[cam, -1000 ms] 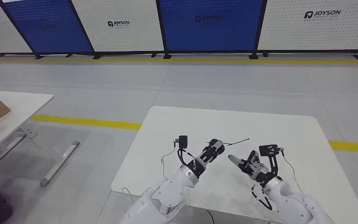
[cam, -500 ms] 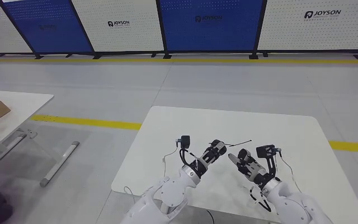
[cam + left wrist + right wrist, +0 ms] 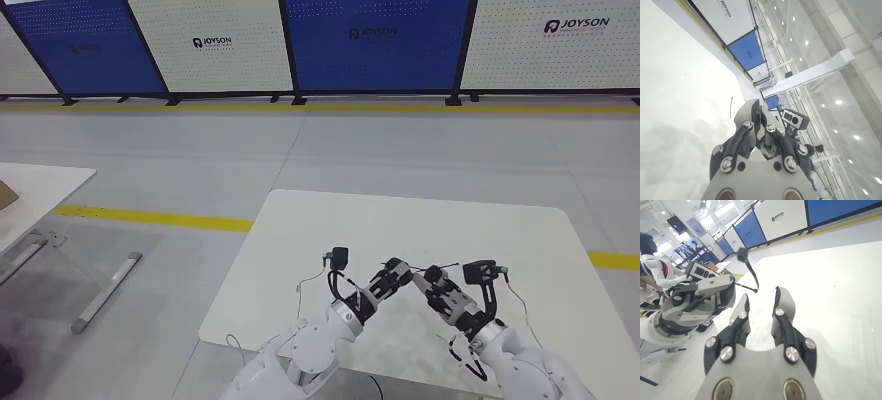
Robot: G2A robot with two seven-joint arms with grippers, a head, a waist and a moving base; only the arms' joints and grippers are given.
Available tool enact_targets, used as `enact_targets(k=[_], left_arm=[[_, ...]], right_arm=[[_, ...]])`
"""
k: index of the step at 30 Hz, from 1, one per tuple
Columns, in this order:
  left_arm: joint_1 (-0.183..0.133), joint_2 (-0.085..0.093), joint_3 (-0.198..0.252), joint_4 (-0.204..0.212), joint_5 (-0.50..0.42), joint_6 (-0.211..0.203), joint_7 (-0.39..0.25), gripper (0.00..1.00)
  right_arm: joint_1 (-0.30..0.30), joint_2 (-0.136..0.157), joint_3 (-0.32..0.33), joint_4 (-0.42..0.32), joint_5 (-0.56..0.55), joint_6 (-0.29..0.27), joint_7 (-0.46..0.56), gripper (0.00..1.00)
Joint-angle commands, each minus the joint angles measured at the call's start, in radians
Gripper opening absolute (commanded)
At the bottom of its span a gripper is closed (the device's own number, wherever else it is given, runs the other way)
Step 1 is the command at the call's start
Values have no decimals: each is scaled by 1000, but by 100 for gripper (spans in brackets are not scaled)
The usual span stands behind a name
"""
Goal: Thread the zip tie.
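Left gripper [image 3: 759, 106]: fingers pinched tight on one end of the zip tie [image 3: 745, 287], held in the air over the worktop [image 3: 500, 220] near its robot-side edge
Right gripper [image 3: 762, 291]: fingers spread, nothing in them, just beside the tie's free end, which sits about level with the gap between them
Zip tie: thin, black, clearly bent, sticking out sideways from the left fingers toward the right gripper; small knob at the free tip, likely the head, too small to be sure
Step in hand, as I judge it: bringing the two ends together, no loop formed yet
Next move calls for: right fingers closing squarely on the free end without knocking the thin strap aside, then bending it round
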Motion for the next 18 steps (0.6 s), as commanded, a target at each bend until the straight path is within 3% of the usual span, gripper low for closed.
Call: enact_targets(k=[1,10,12,13,18], left_arm=[[-1,0,1,1,2,4,-3,0],[-5,-2,6,9,9,8,-10,0],[-5,-1,6,12,14,9,-12,0],[-5,-1,6,13,15,9,-12,0],[-4,-1,4,11,19,8,-15,0]], right_arm=[[1,0,-1,0,-2,0,1,25],[5,-2,-6,3,-4,1,-4,15],[5,-2,-7,4,-5,2,-6,9],[5,-2,-8,4,-5,3,-7,0],[4,-3,-9,4,-10,8,-13,0]])
